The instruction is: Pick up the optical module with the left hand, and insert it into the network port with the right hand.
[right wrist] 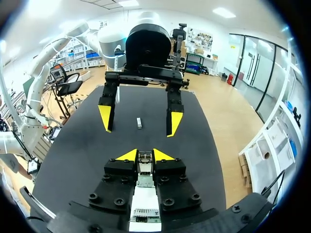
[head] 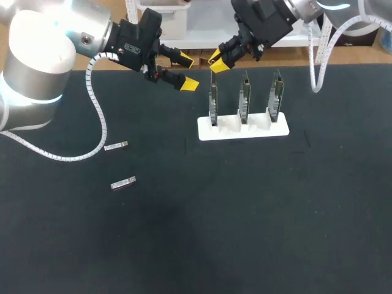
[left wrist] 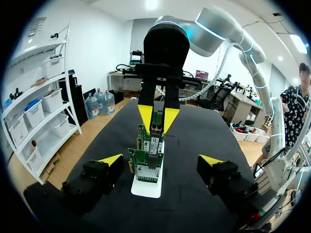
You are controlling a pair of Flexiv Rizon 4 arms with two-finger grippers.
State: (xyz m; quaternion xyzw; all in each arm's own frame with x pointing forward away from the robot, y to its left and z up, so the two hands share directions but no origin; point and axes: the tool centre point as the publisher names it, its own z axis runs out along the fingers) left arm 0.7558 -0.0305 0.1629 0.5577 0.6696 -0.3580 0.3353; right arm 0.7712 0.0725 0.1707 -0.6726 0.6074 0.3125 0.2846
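While the right gripper (head: 218, 62) is clamping an optical module (right wrist: 144, 165) between nearly closed fingers, its arm is slanting down from the far right, holding the module at the top of the leftmost network card (head: 213, 104) in the white stand (head: 242, 130). Just left, the left gripper (head: 188, 72) is hovering, fingers spread wide apart, pointing right. Farther left, a spare module (head: 116, 146) and a nearer module (head: 123, 183) are lying on the table (head: 245, 214).

Matt table (head: 202, 245), shiny metal optical module (head: 123, 183)

Left hand (head: 188, 72) gapes wide; right hand (head: 218, 62) pinched close.
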